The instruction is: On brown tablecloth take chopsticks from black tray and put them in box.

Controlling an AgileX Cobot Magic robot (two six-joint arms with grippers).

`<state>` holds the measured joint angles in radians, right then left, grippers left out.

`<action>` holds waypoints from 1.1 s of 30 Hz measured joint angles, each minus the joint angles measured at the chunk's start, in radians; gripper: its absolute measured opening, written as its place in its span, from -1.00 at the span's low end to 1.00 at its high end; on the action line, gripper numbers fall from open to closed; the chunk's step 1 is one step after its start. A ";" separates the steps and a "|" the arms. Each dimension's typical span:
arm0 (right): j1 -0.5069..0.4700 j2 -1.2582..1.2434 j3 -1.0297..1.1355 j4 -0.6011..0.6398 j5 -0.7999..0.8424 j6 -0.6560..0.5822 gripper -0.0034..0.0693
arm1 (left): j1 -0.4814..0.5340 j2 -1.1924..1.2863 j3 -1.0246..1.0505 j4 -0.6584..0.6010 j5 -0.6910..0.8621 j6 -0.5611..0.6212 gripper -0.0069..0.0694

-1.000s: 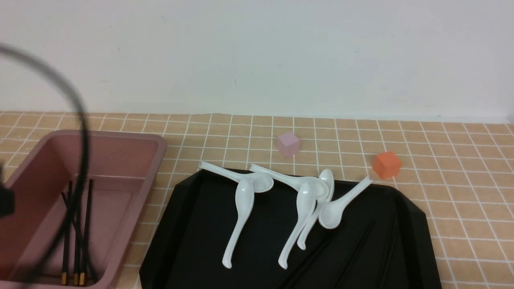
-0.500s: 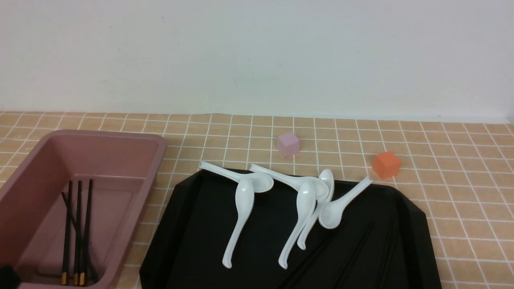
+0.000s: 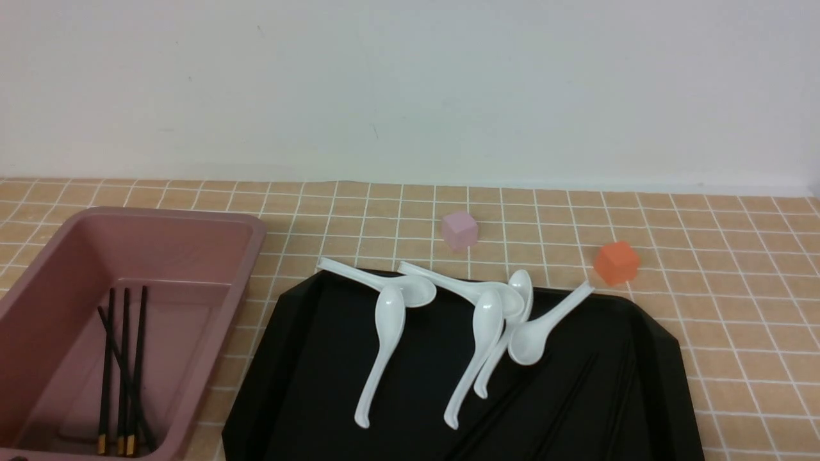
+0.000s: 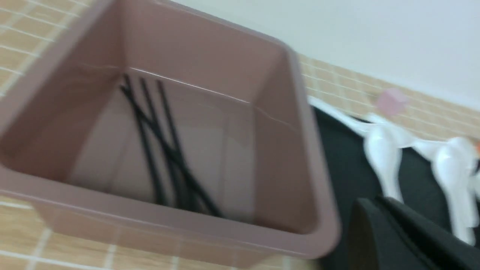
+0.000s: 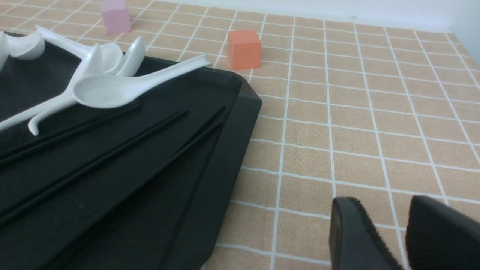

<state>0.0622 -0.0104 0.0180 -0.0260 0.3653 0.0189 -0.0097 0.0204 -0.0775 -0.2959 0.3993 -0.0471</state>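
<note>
In the front view I had the deep dusty-pink plastic box (image 3: 221,314) at the left edge of the brown tablecloth with its white grid (image 3: 737,307). Four long black chopsticks (image 3: 106,378) lay in the box, three roughly side by side with gold-brown bands at their near ends, one slanting across them. To the right of the box sat the glossy black tray with cut-off corners (image 3: 333,358), running out of the picture at the near edge. More dark chopsticks (image 3: 564,403) lay in its right half. White soup spoons (image 3: 389,320) were spread over the tray, two of them with handles reaching over its far edge, another with its handle over the far edge near the far right corner. Beyond that far edge stood a small pink cube (image 3: 459,230), and a small orange cube (image 3: 616,262) stood near the far right corner.

Through the left wrist camera I saw the left gripper (image 4: 388,202) with its fingertips together, nothing visible between them. The box and its four sticks showed clearly there, though blurred.

Through the right wrist camera I saw the right gripper (image 5: 380,200) with its fingers parted over the tablecloth, a gap of bare cloth between them, and the tray's chopsticks lying slantwise beside its wall.
</note>
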 joint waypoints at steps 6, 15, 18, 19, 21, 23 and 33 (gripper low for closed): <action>0.000 0.000 0.000 0.000 0.000 0.000 -0.25 | 0.000 -0.029 0.101 0.078 -0.075 -0.023 -0.85; 0.000 0.000 0.000 0.000 0.000 0.000 -0.25 | -0.067 -0.032 0.107 0.224 -0.025 -0.176 -0.84; 0.000 0.000 0.000 0.000 0.000 0.000 -0.25 | -0.091 -0.032 0.107 0.239 -0.022 -0.200 -0.84; 0.000 0.000 0.000 0.000 0.000 0.000 -0.25 | -0.093 -0.032 0.107 0.240 -0.022 -0.202 -0.84; 0.000 0.000 0.000 0.000 0.000 0.000 -0.25 | -0.094 -0.032 0.107 0.240 -0.022 -0.204 -0.83; 0.000 0.000 0.000 0.000 0.000 0.000 -0.25 | -0.094 -0.032 0.107 0.241 -0.022 -0.204 -0.83; 0.000 0.000 0.000 0.000 0.000 0.000 -0.25 | -0.094 -0.032 0.107 0.242 -0.022 -0.207 -0.82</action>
<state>0.0622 -0.0104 0.0180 -0.0260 0.3653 0.0189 -0.1040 -0.0114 0.0295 -0.0540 0.3777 -0.2536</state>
